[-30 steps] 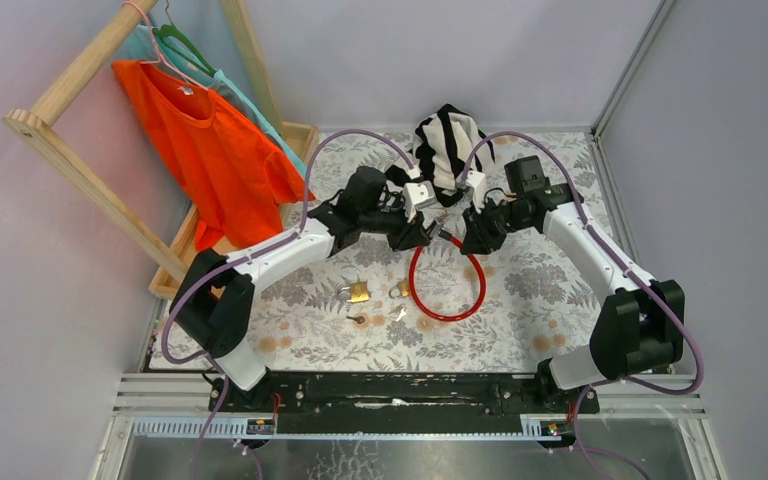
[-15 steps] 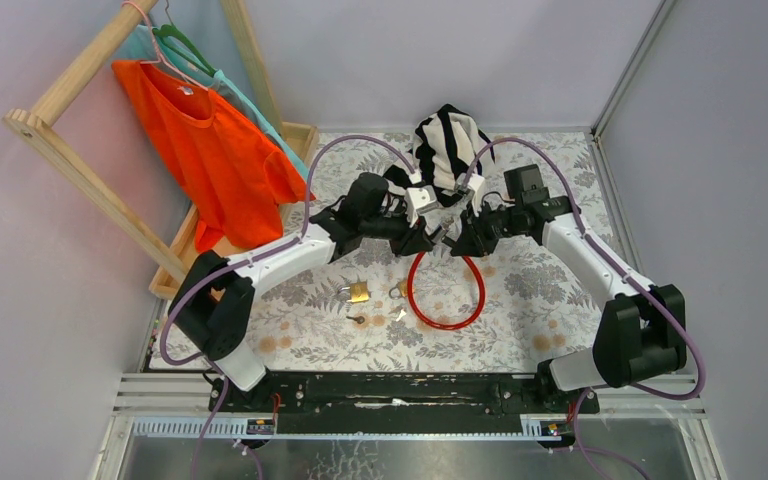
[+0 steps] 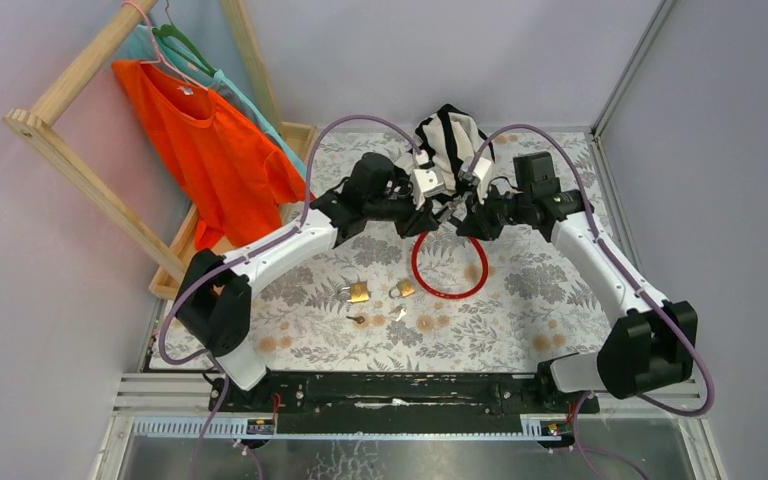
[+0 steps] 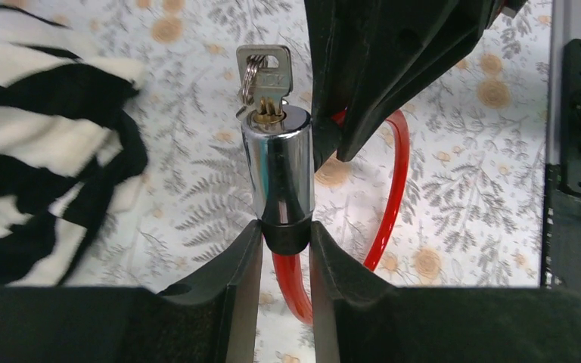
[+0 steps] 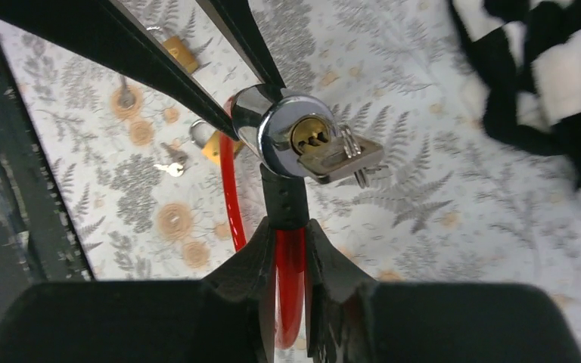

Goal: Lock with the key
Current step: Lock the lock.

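My left gripper (image 4: 286, 231) clamps the slick chrome lock cylinder (image 4: 277, 162) mid-frame, my right gripper (image 5: 288, 236) clamps its springy red cable (image 5: 230, 189); I'd pinch the key (image 5: 343, 159) by its flat head.

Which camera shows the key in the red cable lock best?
Right wrist: it faces the keyhole, with the key sticking out of the chrome lock cylinder. Left wrist shows only its head past the cylinder's top. From the top camera it is too small to see.

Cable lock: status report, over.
Left gripper shut on cable lock at its black collar; right gripper shut on its red cable. Key seated in the cylinder. Striped cloth nearby, clear of key.
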You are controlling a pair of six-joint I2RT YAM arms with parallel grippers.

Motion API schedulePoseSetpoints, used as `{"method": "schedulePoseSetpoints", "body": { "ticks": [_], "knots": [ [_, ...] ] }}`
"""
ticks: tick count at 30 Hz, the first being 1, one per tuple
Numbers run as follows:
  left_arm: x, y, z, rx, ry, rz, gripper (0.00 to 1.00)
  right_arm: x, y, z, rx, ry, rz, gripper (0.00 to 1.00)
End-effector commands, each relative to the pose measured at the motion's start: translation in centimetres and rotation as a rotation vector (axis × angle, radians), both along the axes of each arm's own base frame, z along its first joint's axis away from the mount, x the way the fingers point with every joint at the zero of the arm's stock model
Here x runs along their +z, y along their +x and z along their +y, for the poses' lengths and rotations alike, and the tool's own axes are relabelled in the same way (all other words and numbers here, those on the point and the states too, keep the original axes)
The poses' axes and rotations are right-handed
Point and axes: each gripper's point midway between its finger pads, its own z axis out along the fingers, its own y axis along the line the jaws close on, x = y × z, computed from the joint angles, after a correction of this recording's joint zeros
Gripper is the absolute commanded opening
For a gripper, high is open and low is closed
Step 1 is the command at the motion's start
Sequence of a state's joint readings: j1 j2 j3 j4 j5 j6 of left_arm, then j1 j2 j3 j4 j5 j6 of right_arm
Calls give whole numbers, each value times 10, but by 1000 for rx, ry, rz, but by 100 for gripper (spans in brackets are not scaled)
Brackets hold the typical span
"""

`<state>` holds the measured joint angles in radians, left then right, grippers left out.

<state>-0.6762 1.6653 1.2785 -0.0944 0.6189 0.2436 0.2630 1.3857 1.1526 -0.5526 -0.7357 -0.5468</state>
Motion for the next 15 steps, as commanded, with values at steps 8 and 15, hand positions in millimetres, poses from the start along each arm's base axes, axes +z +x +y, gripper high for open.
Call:
{"method": "schedulePoseSetpoints", "body": {
  "ticks": [8,15],
  "knots": [
    [28,-9,-22,-142,-18,-147,4,61,53,8,-1,53,-470,5],
    [6,-27,-21,-170,28,-153,1,51,45,14,33,101,-509,8]
  ]
}}
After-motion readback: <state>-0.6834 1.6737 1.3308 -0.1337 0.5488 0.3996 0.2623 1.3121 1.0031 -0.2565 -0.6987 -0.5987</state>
